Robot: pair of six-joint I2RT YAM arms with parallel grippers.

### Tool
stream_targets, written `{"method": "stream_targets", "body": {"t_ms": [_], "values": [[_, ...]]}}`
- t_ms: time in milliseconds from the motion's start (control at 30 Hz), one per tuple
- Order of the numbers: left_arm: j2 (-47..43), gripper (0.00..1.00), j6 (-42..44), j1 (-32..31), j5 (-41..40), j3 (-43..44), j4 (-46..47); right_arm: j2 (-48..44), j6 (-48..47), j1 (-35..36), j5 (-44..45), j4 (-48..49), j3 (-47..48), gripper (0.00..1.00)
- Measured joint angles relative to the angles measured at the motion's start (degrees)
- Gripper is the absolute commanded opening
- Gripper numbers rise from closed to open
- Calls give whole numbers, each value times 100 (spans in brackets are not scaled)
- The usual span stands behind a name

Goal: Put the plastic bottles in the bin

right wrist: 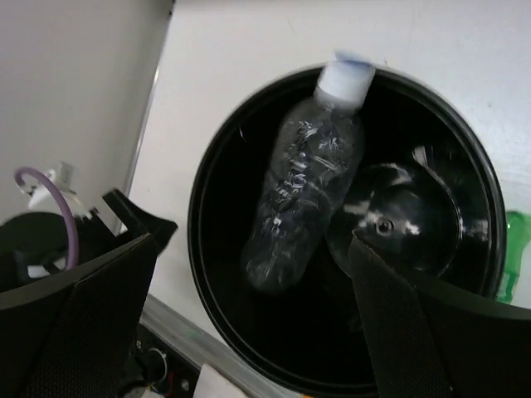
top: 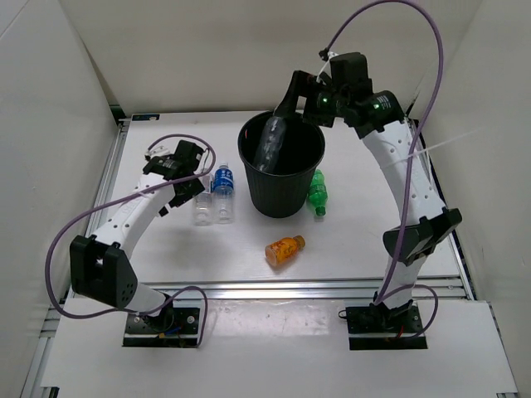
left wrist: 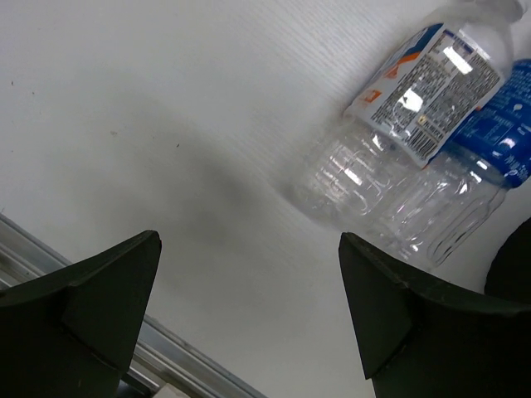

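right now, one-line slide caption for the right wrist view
Open right gripper above the bin, a clear bottle leaning inside.

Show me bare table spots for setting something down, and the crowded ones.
Bare: near strip between orange bottle and right arm; far edge left of the bin. Crowded: clear bottles left of bin, green bottle beside its right.

A white counter (top: 166, 257) is boxed in by plain white walls (top: 58, 91) at left, back and right. A silvery rail (top: 290, 288), probably aluminium, borders its near edge, with a white board (top: 274, 356) in front. The light is even and the shadows soft.
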Motion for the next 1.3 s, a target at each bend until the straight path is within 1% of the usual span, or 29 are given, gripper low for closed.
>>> {"method": "stream_targets", "body": {"t_ms": [167,333,533,700,800,1033,1167,1200,1233,1267,1300], "values": [[483,100,116,101,-26,249,238,-295,-15,-105,109,-188,-337,100],[1213,100,380,122,-28,481,540,-1067,-50,-358,197,-238,-623,100],[2035,100,570,146,219,920,813,-1864,-175,-424,190,-304,-1060,100],[2428,100,710,160,603,1342,1040,-1976,-273,-527,199,-321,-1305,100],[2533,100,804,175,835,1434,1174,-1974,-313,-562,212,-361,-1449,100],[2868,99,973,212,1298,1298,1473,-1976,-382,-564,214,-407,-1526,100],[2953,93,1010,295,1504,920,1537,-1976,-415,-564,214,-402,-1539,100],[2966,93,1012,321,1550,841,1539,-1976,-424,-564,216,-404,-1550,100],[2973,89,1012,361,1585,765,1539,-1976,-428,-564,216,-402,-1572,100],[2973,80,1003,411,1620,693,1528,-1976,-431,-564,216,-413,-1598,100],[2973,74,986,466,1650,643,1515,-1976,-431,-564,216,-424,-1609,100]]}}
